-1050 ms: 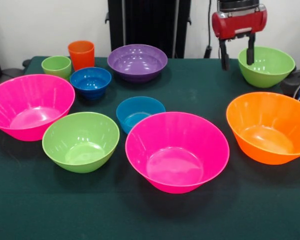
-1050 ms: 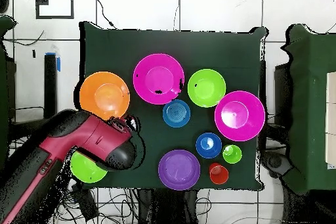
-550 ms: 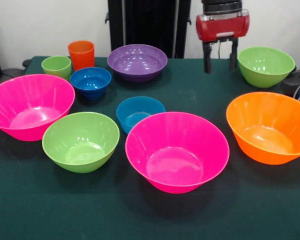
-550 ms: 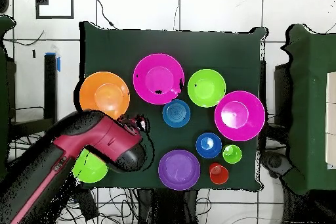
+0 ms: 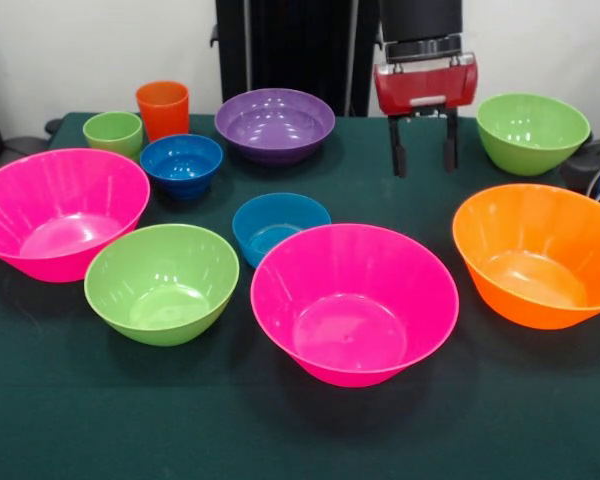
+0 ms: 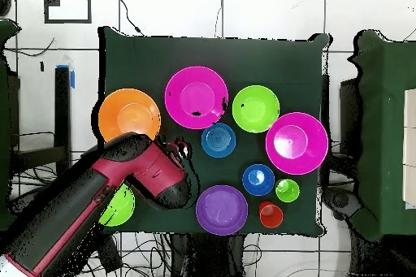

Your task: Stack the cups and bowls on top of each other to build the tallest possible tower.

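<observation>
My gripper (image 5: 424, 160) hangs open and empty over the cloth between the purple bowl (image 5: 275, 122) and the far green bowl (image 5: 533, 130); from overhead, the gripper (image 6: 180, 149) is beside the orange bowl (image 6: 128, 117). The orange cup (image 5: 163, 108) and the light-green cup (image 5: 113, 131) stand together at the back corner. Two pink bowls (image 5: 55, 210) (image 5: 353, 300), a green bowl (image 5: 162, 280), two blue bowls (image 5: 181, 163) (image 5: 280, 225) and the orange bowl (image 5: 535, 252) stand apart, upright. No tower is in view.
A dark green cloth (image 5: 280, 430) covers the table. My arm (image 6: 97, 201) hides part of one green bowl (image 6: 122, 206) in the overhead view. Cables lie on the floor beyond the table's edge.
The gripper has moved away from the far green bowl towards the table's middle and come down a little, still open. No bowl or cup has moved.
</observation>
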Available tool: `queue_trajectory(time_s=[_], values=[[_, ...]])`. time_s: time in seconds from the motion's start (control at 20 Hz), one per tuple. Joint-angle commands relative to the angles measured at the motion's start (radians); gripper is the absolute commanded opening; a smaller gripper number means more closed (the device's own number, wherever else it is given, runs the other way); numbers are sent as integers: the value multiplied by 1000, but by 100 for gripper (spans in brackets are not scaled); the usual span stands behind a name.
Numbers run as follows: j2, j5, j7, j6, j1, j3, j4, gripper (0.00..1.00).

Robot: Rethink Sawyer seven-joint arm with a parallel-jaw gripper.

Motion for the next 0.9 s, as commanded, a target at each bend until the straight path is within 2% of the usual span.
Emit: queue_trajectory(time_s=[0.05,0.35,0.55,0.9], values=[[-8,78,-2,103,-11,235,18,100],[-24,73,61,118,1,259,2,100],[-37,70,67,126,-6,277,1,100],[-38,126,-7,136,-48,322,-12,100]])
